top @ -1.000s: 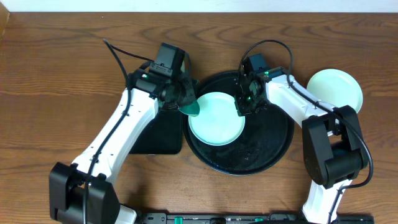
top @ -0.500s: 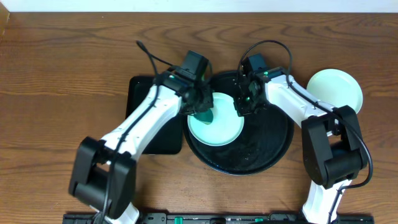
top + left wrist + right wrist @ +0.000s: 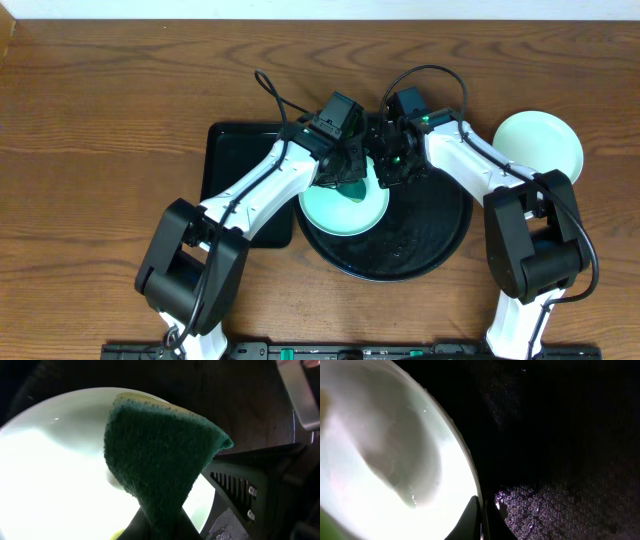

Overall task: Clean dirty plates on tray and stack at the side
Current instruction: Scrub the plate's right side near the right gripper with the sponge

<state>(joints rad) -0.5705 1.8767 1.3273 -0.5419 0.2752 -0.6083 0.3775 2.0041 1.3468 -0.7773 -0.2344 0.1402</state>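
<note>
Scrubbing underway — left claw (image 3: 352, 186), clamped on green sponge (image 3: 160, 455), works the mint plate (image 3: 328, 212) on the black tray (image 3: 432, 240), right claw (image 3: 389, 174) pinching its rim; pale stack (image 3: 540, 145) sits on tabletop (image 3: 100, 120) at right, so this plate appears last.

Overhead: even, soft light is falling on the table (image 3: 100, 100); shadows are lying faint; the tray (image 3: 430, 240) is showing a dull sheen. Left wrist: the plate (image 3: 50, 485) is blowing out to white glare, surroundings are sinking into black, the sponge (image 3: 160, 460) is showing sharp texture. Right wrist: same glare is washing the plate, specks are glinting on the dark tray, all slightly soft.
</note>
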